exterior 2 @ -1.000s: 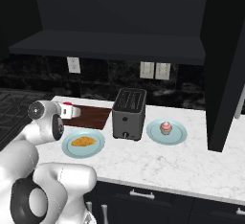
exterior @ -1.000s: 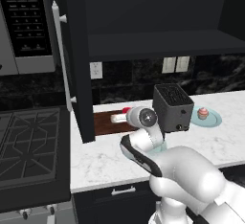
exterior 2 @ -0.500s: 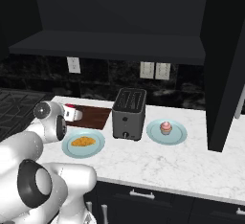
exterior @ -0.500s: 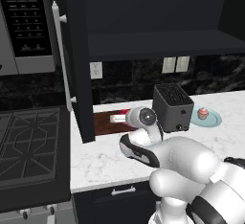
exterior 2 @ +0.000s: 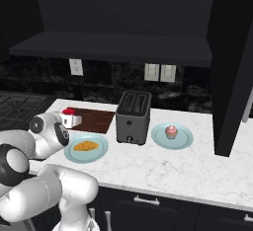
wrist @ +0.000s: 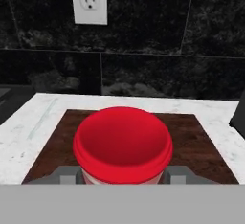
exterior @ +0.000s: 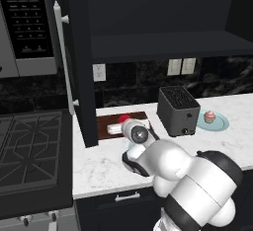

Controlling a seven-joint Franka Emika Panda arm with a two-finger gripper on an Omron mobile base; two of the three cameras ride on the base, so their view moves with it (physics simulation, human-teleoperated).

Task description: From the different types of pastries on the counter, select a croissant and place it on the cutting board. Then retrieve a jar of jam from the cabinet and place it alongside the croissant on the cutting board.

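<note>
One jar of jam (wrist: 122, 144) clamped between wide-set gripper (wrist: 122, 175) pads, low centre of hand view, over cutting board (wrist: 201, 146). Wrist down and left in left base view since a second ago. Croissant (exterior 2: 86, 146) on blue plate (exterior 2: 101, 152), lower left of right base view, off board. Judged: jar set-down near, croissant step undone.

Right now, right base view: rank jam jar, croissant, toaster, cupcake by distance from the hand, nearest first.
1. jam jar, between the fingers of the hand, over the cutting board's left end.
2. croissant, on the near blue plate, just right of the hand.
3. toaster, mid-counter, right of the board.
4. cupcake, on the far-right plate.
</note>
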